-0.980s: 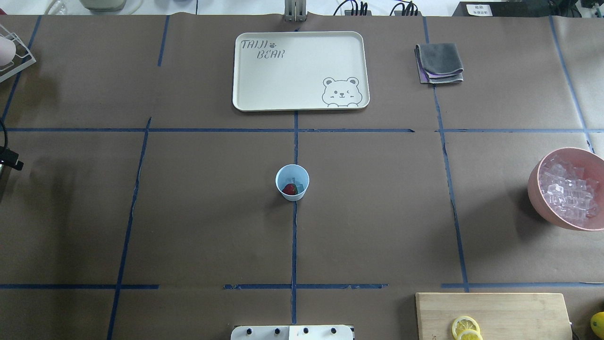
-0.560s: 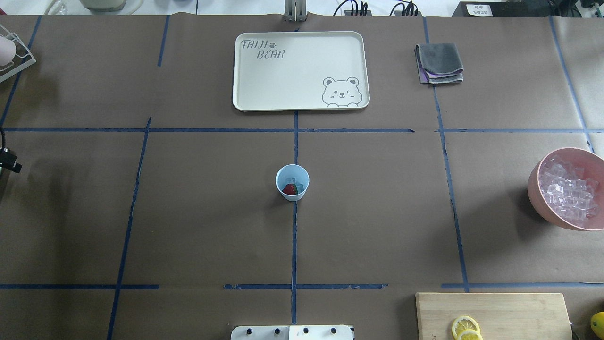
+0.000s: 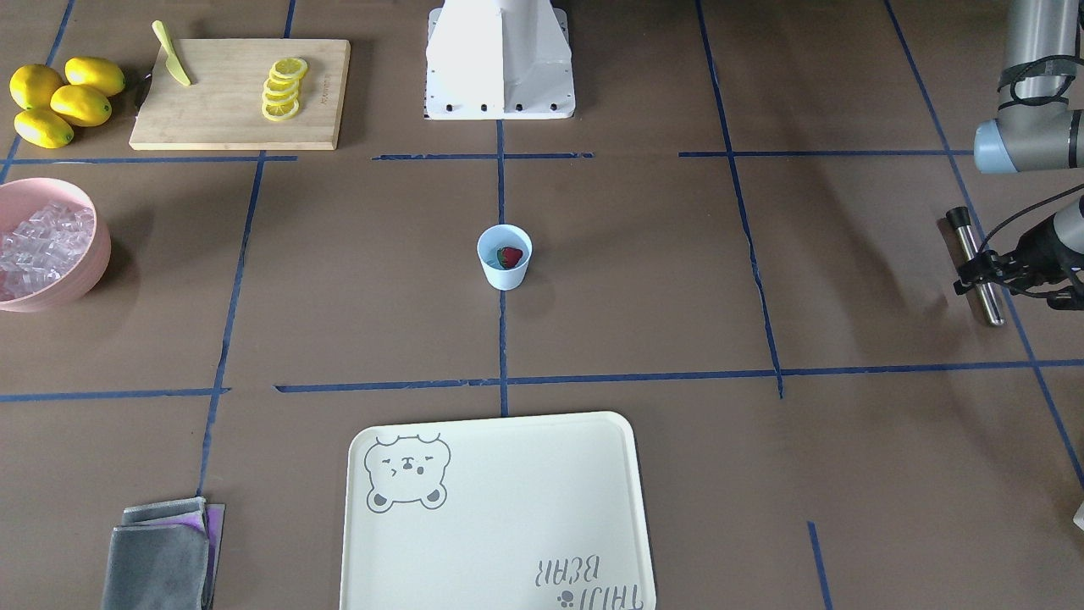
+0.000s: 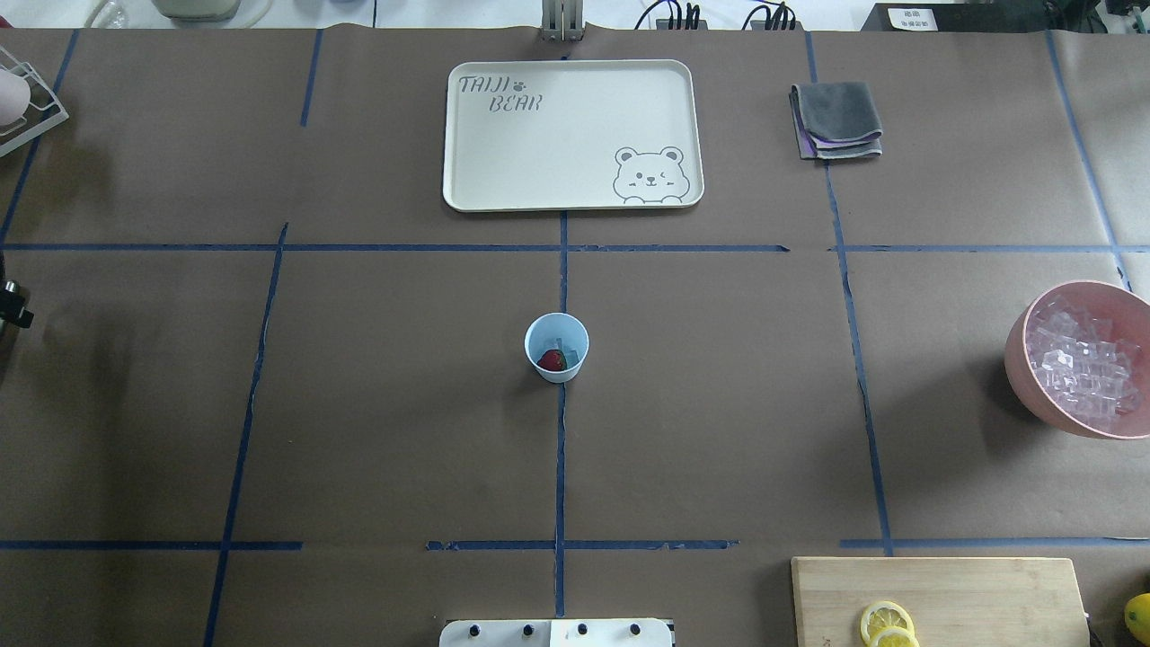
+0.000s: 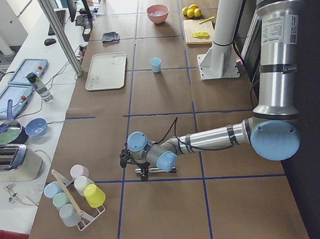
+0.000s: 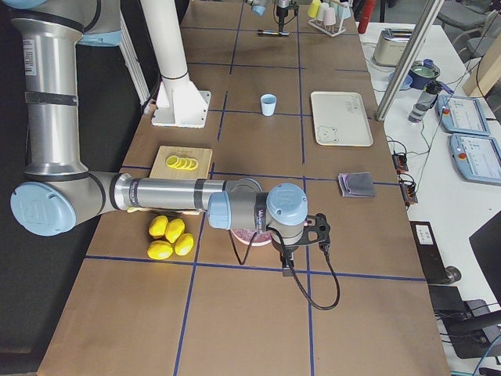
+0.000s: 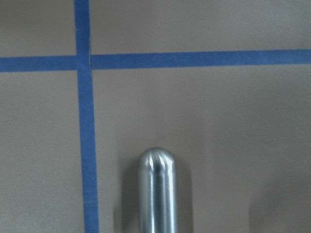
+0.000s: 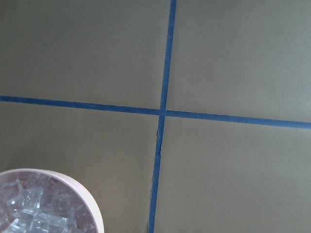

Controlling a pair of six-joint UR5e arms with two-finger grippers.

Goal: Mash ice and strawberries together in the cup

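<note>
The pale blue cup (image 4: 556,347) stands upright at the table's middle, also in the front view (image 3: 505,257). A red strawberry (image 4: 551,360) and a few small clear ice cubes (image 4: 565,345) lie inside it. My left gripper (image 3: 976,273) is far to the cup's left, open around a steel rod (image 3: 982,284) with a black cap, low over the table. The rod's rounded tip shows in the left wrist view (image 7: 156,189). My right gripper (image 6: 315,232) shows only in the right side view, beside the pink bowl; it is open.
A pink bowl (image 4: 1020,359) full of ice sits at the right edge. A cream tray (image 4: 539,162) and a folded grey cloth (image 4: 835,119) lie at the far side. A cutting board (image 4: 943,584) holds lemon slices (image 4: 888,623). A cup rack (image 5: 74,192) stands near the left gripper.
The black end at the overhead view's left edge has slid further left, almost out of view. The cup and its contents have not moved.
</note>
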